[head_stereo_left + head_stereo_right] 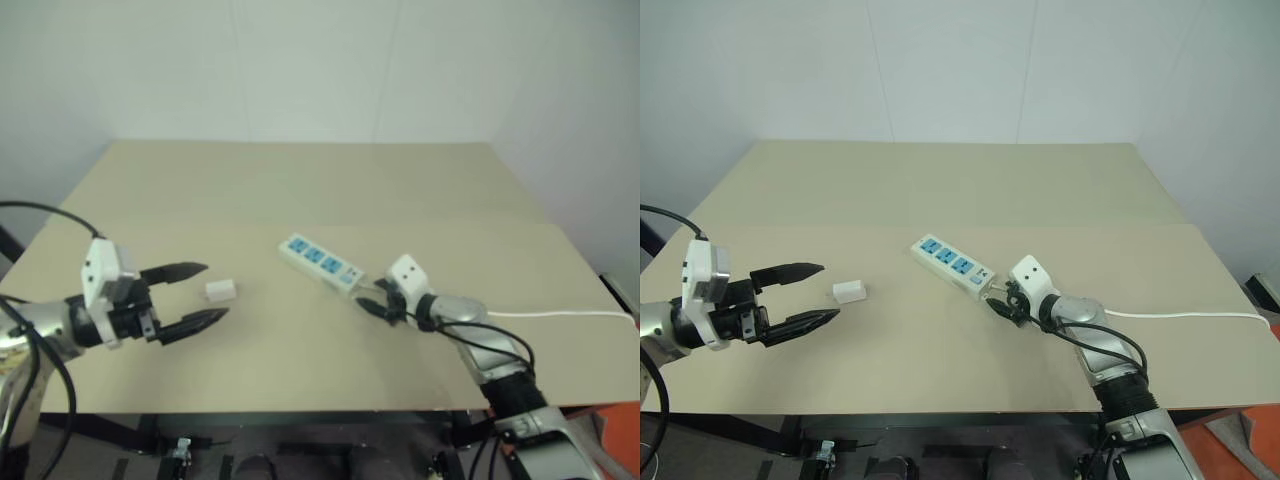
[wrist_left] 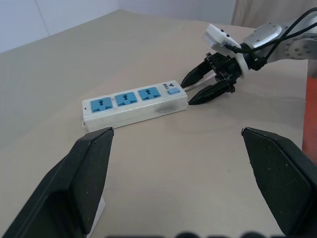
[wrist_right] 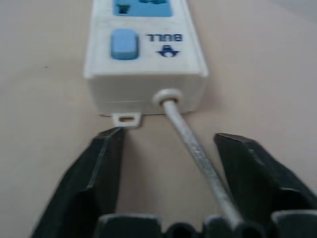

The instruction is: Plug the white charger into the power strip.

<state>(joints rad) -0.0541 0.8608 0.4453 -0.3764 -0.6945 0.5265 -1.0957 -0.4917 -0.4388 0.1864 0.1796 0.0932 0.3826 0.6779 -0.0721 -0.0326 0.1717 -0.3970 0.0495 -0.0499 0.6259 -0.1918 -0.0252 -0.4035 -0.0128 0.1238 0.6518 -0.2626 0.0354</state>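
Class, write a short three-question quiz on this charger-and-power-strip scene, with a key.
1. True or false: the white charger is already plugged into the power strip.
2. Which tool straddles the strip's cable: A left tool, B right tool?
3. Fill in: the strip has ___ blue sockets.

Key: 1 false, it lies loose on the table by the left tool. 2 B. 3 three.
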